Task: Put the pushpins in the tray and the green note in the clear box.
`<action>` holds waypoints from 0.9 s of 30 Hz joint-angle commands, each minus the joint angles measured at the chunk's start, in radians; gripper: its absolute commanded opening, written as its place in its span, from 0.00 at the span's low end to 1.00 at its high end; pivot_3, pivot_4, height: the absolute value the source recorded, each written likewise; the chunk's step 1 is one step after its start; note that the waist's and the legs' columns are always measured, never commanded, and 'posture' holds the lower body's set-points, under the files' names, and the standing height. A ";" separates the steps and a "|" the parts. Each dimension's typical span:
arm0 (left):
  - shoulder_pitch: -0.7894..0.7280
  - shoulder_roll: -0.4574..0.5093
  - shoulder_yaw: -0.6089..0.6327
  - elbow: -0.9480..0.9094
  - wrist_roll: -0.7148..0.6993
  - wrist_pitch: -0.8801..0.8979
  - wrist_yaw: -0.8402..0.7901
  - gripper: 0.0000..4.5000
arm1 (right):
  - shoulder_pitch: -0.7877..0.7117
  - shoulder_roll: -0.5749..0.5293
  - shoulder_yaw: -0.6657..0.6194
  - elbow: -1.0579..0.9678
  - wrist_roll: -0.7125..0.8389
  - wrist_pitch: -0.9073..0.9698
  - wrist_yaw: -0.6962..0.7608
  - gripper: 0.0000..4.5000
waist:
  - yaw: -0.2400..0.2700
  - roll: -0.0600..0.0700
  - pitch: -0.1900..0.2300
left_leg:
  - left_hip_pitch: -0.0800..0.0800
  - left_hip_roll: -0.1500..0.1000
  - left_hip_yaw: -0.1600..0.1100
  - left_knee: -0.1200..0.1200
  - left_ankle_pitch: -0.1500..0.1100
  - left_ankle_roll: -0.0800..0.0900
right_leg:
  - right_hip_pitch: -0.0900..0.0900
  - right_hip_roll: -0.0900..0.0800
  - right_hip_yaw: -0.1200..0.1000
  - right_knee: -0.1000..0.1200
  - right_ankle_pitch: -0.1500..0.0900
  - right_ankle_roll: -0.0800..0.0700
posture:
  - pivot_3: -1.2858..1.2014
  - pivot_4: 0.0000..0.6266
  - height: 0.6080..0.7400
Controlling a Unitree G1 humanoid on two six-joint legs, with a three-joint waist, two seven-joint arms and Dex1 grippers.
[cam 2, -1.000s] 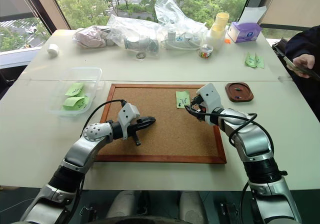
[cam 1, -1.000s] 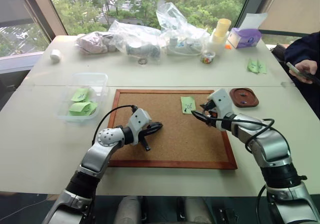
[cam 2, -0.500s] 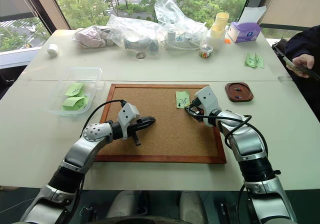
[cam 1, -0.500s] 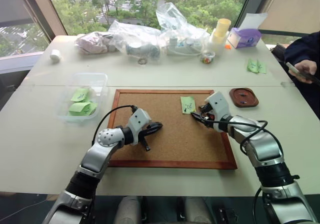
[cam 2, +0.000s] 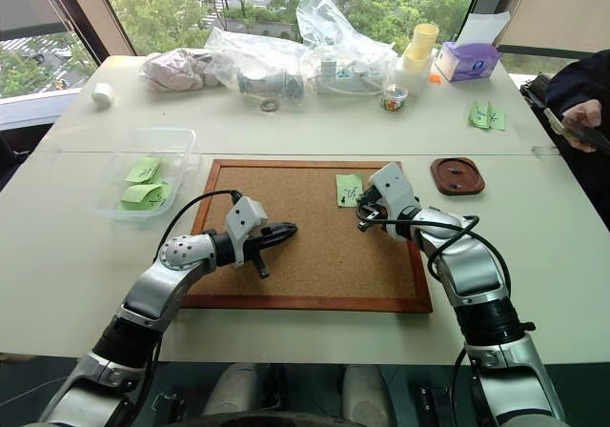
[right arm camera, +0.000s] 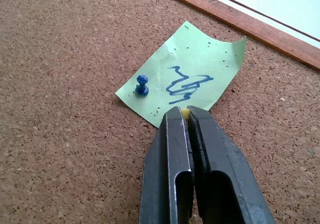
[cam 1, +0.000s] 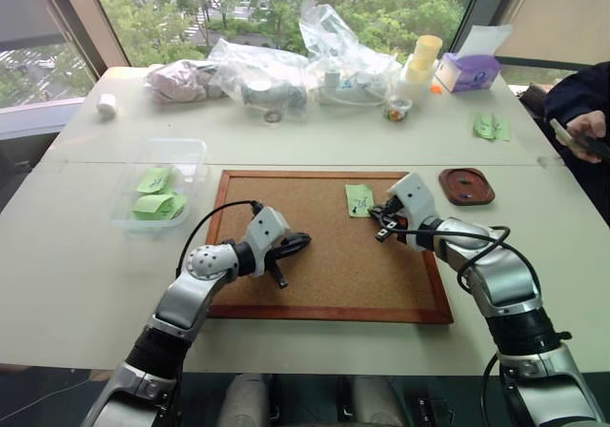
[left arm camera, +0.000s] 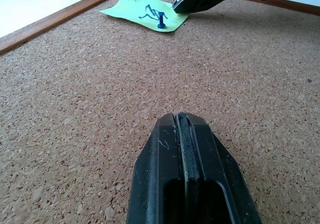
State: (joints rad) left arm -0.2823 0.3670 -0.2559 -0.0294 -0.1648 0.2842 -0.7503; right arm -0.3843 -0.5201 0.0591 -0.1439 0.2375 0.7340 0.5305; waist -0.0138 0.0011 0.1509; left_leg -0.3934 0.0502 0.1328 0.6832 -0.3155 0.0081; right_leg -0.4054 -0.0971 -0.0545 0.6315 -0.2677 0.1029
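The green note (cam 1: 358,199) lies on the corkboard (cam 1: 324,274), with a blue pushpin (right arm camera: 142,85) stuck in it beside the scribble. At the note's near edge my right gripper (right arm camera: 183,112) is shut on a yellow pushpin (right arm camera: 185,113), of which just a sliver shows between the fingertips. My left gripper (cam 1: 301,244) hovers shut over the board's middle, holding nothing. The dark reddish tray (cam 1: 466,186) sits just right of the board with pins in it. The clear box (cam 1: 162,193), left of the board, holds green notes.
Clear plastic bags (cam 1: 286,65), a cup of coloured bits (cam 1: 395,111), stacked cups and a purple tissue box (cam 1: 465,71) line the table's far side. More green notes (cam 1: 489,126) lie at far right. A person's hand with a phone (cam 1: 581,133) is at the right edge.
My right gripper's fingers have closed at the note's near edge, pinching the yellow pushpin. The left arm has not moved.
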 commanded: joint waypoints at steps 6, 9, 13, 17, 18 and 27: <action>0.044 0.014 -0.029 0.058 0.028 0.054 -0.005 0.00 | -0.126 0.082 -0.282 -0.091 0.121 0.189 -0.183 0.01 | -0.001 0.000 0.000 | 0.000 0.000 0.000 0.000 0.000 0.001 | 0.000 0.000 0.000 0.000 0.000 0.000 | 0.52 0.24 1.00; 0.041 0.014 -0.028 0.062 0.028 0.053 -0.006 0.00 | -0.166 0.120 -0.356 -0.035 0.093 0.203 -0.300 0.01 | -0.002 0.000 0.000 | 0.000 0.000 0.000 0.000 0.000 0.001 | 0.000 0.000 0.000 0.000 0.000 0.000 | 0.52 0.24 1.00; 0.038 0.013 -0.029 0.066 0.029 0.051 -0.008 0.00 | -0.236 0.179 -0.494 0.090 0.043 0.180 -0.522 0.01 | -0.003 0.000 0.000 | 0.000 0.000 0.000 0.000 0.000 -0.001 | 0.000 0.000 0.000 0.001 0.000 0.000 | 0.52 0.24 1.00; 0.036 0.013 -0.030 0.067 0.031 0.048 -0.009 0.00 | -0.266 0.206 -0.574 0.185 0.037 0.171 -0.635 0.01 | -0.004 0.000 -0.001 | 0.000 0.000 0.001 -0.001 0.001 -0.001 | 0.000 0.000 0.000 0.000 0.000 0.000 | 0.52 0.24 1.00; 0.036 0.013 -0.029 0.067 0.031 0.048 -0.009 0.00 | -0.274 0.214 -0.593 0.204 0.044 0.177 -0.657 0.01 | -0.004 0.000 -0.001 | 0.000 0.000 0.001 -0.001 0.001 -0.002 | 0.000 0.000 0.000 0.000 0.000 0.000 | 0.52 0.24 1.00; 0.050 0.018 -0.025 0.051 0.031 0.050 -0.004 0.00 | -0.324 0.239 -0.658 0.321 0.088 0.149 -0.719 0.01 | -0.006 0.003 -0.002 | 0.001 0.000 0.001 0.000 0.001 -0.002 | 0.000 0.000 0.000 0.001 0.000 0.000 | 0.52 0.24 1.00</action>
State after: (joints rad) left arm -0.2781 0.3677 -0.2546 -0.0268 -0.1652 0.2897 -0.7550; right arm -0.6829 -0.2787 -0.5796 0.1761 0.3090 0.9080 -0.1791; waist -0.0203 0.0036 0.1489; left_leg -0.3926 0.0503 0.1339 0.6827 -0.3142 0.0060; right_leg -0.4051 -0.0972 -0.0543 0.6322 -0.2676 0.1030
